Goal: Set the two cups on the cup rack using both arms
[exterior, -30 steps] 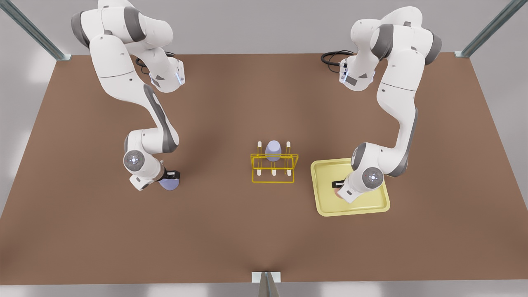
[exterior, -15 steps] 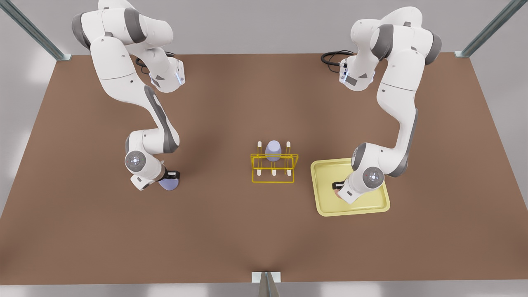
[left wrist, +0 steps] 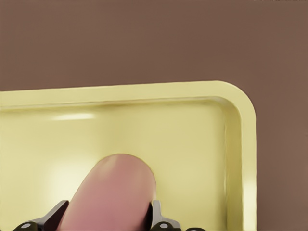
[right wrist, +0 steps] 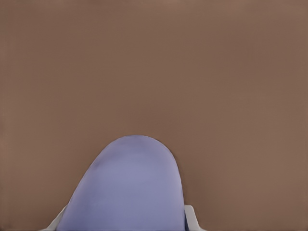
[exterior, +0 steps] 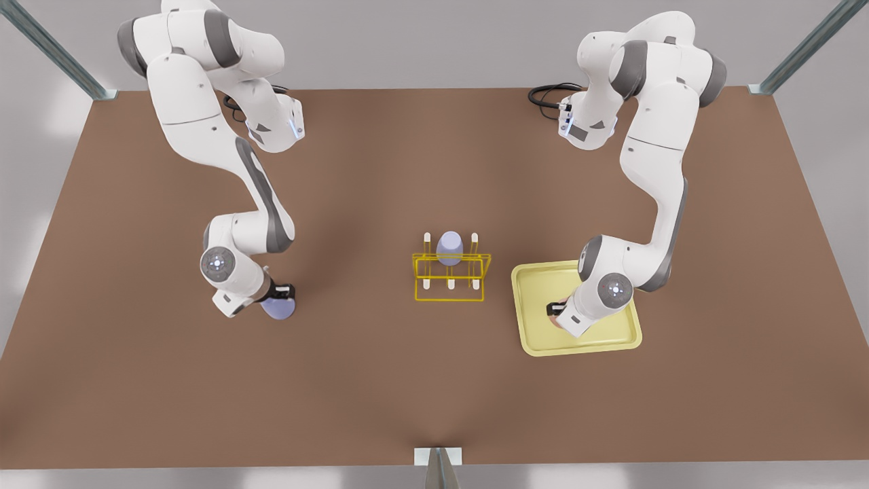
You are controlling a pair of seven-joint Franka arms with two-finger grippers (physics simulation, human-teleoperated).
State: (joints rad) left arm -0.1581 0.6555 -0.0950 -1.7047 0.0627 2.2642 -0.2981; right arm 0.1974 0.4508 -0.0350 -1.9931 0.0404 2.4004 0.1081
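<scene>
A pale pink cup [left wrist: 113, 192] lies on the pale-yellow tray [left wrist: 236, 134] at the front view's right, seen there as the pink cup [exterior: 555, 319]. My left gripper [exterior: 555, 310] is shut on it, one finger [left wrist: 156, 214] pressed to each side. At the front view's left, a lavender cup [exterior: 278, 307] is held just off the brown table. My right gripper [exterior: 281, 293] is shut on this lavender cup [right wrist: 130, 187], a pale fingertip [right wrist: 191, 216] showing beside it. The yellow cup rack [exterior: 449, 280] stands between the arms, apart from both.
Another lavender cup [exterior: 449, 247] sits upside down on a back peg of the rack. The tray [exterior: 611, 339] lies just right of the rack in the front view. Black cables [exterior: 546, 95] coil by the arm base at the back.
The arm at the front view's left shifted its wrist slightly left, and the lavender cup moved a little toward the front. The left gripper's fingers drew in against the pink cup.
</scene>
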